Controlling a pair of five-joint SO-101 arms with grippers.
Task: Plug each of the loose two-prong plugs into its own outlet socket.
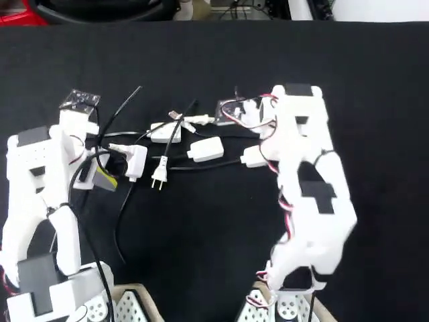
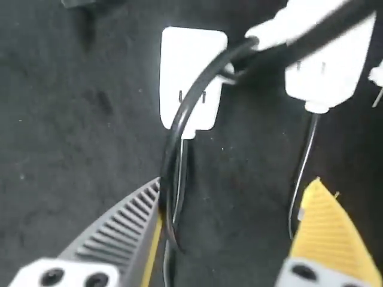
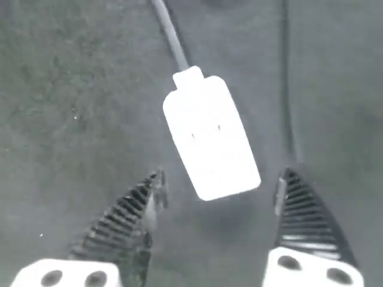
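The left gripper (image 2: 227, 233) hangs low over the black table (image 1: 221, 255) with its jaws spread wide: a grey ribbed finger (image 2: 128, 221) on one side, a yellow one (image 2: 326, 221) on the other, nothing between them but cloth and wire. Just ahead of the tips lies a white outlet socket (image 2: 190, 78), its two slots facing up. A black cable (image 2: 197, 107) loops across its face and runs down beside the grey finger. A second white socket (image 2: 329, 66) lies near the first, trailing a thin wire toward the yellow finger.

The right gripper (image 3: 215, 221) is also parted, and one more socket block (image 3: 210, 143) lies flat on the cloth — tilted, its free end reaching in between the two dark ribbed fingertips without touching either. Its cord leaves from the far end.

From the high view, a loose two-prong plug (image 1: 159, 176) rests on the table between the arms, prongs pointing toward the arm bases, in no socket. A middle socket (image 1: 206, 149) lies just beyond it.
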